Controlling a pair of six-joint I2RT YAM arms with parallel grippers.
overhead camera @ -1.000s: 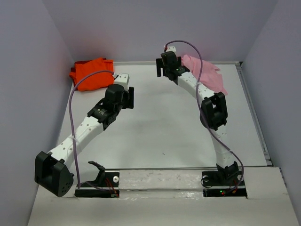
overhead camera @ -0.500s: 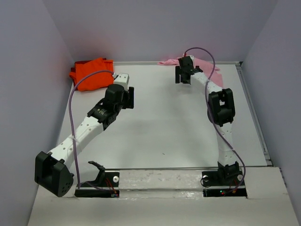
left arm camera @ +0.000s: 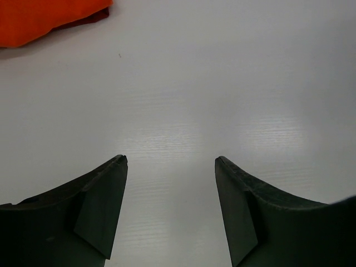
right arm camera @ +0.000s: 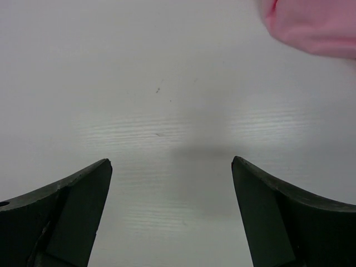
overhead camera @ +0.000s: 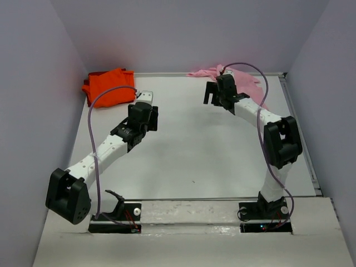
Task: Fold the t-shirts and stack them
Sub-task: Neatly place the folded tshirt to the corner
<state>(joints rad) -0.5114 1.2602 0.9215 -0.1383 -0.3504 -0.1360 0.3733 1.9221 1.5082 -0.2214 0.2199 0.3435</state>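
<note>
An orange t-shirt (overhead camera: 108, 88) lies folded at the back left corner, and a dark red t-shirt (overhead camera: 93, 74) shows as a thin edge under it. In the left wrist view the orange t-shirt (left arm camera: 44, 19) fills the top left corner with a dark red sliver (left arm camera: 83, 21) beside it. A pink t-shirt (overhead camera: 247, 83) lies rumpled at the back right; one lobe of the pink t-shirt (right arm camera: 317, 25) shows in the right wrist view. My left gripper (overhead camera: 149, 119) (left arm camera: 169, 158) hangs open over bare table, right of the orange pile. My right gripper (overhead camera: 213, 95) (right arm camera: 171, 160) is open, just left of the pink cloth, holding nothing.
The white table (overhead camera: 189, 144) is boxed in by grey walls at the back and both sides. A raised rail (overhead camera: 300, 133) runs along the right edge. Both arm bases sit at the near edge.
The right gripper has moved right and a little nearer, with its elbow swinging out to the right. The left arm shifted slightly right. Both grippers stayed open.
</note>
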